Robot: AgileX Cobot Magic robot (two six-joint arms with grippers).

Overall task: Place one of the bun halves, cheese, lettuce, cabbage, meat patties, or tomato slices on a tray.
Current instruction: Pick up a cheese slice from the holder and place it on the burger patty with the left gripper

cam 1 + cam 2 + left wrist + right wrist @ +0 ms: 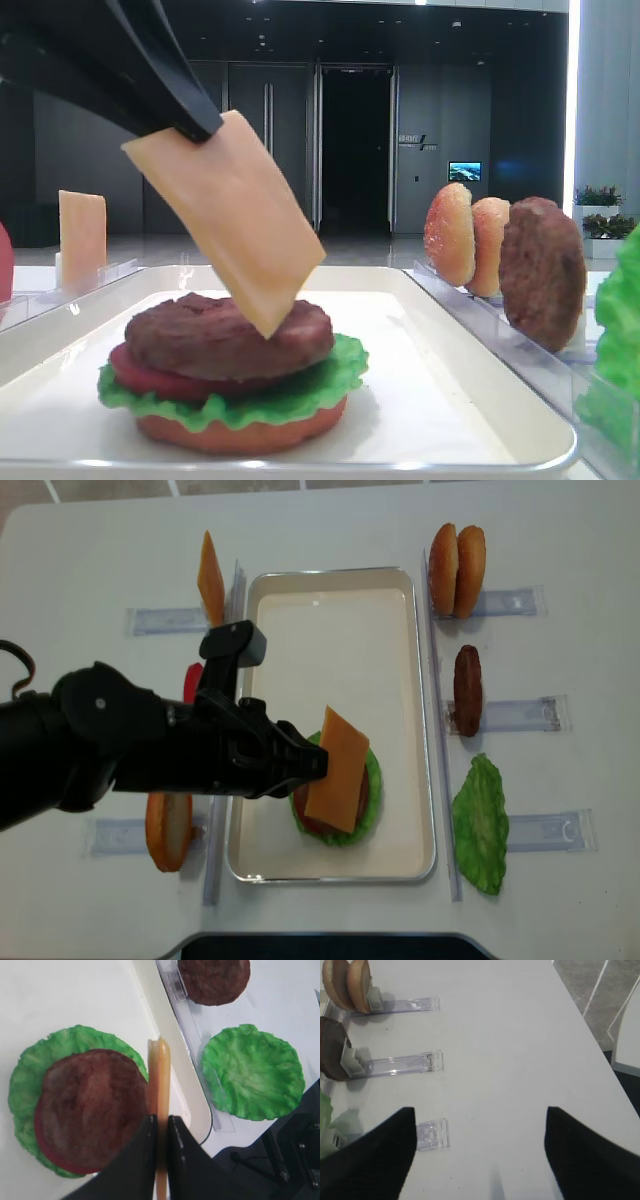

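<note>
My left gripper [318, 763] is shut on one edge of a pale orange cheese slice [340, 770], which hangs tilted over the white tray [330, 610]. In the left wrist view I see the cheese [159, 1075] edge-on, pinched between the black fingers [145, 1132]. Under it on the tray is a stack: bun half [240, 435], lettuce [300, 385], tomato slice [150, 375] and meat patty [225, 335]. The cheese's [235, 220] lower corner reaches down to the patty's top. My right gripper [480, 1115] is open over bare table, with nothing between its fingers.
Clear holder racks flank the tray. On the right stand two bun halves [457, 570], a meat patty [467, 690] and a lettuce leaf [481, 825]. On the left stand another cheese slice [210, 580], a tomato slice [192, 680] and a bun half [168, 830].
</note>
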